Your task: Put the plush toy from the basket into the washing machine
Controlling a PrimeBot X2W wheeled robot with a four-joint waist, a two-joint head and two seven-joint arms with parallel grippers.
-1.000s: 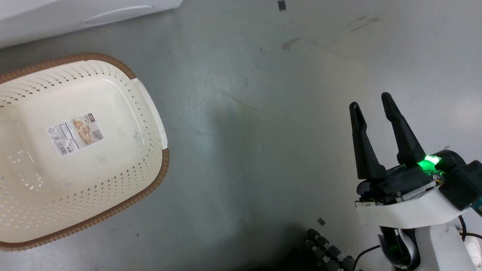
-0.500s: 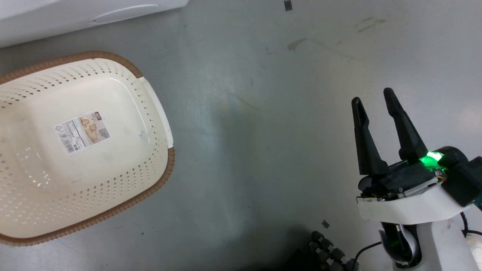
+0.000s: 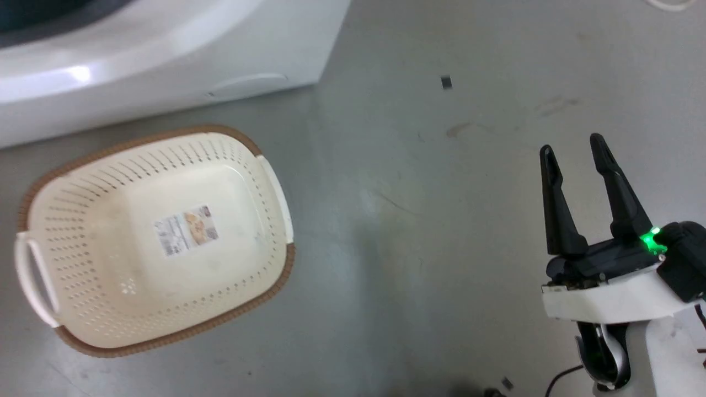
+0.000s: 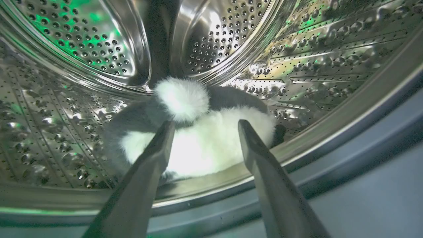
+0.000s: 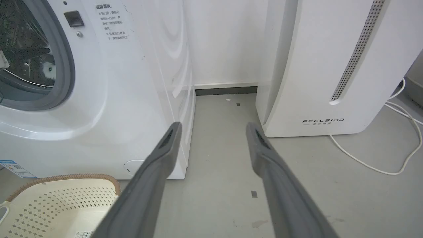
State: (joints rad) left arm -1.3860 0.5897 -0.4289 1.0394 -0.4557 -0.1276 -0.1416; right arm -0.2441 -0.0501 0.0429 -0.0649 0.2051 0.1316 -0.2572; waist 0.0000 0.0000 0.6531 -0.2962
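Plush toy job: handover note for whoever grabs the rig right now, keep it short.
Left gripper: open at the mouth of the washing machine, jaws apart in front of the plush toy, not clamped on it.
Right gripper: open, holding nothing, over the floor.
Plush toy: lying in the steel drum.
Basket: on the floor by the washing machine, nothing in it but its sticker.
Done: toy is in the machine.
Left: probably just back the left arm out.
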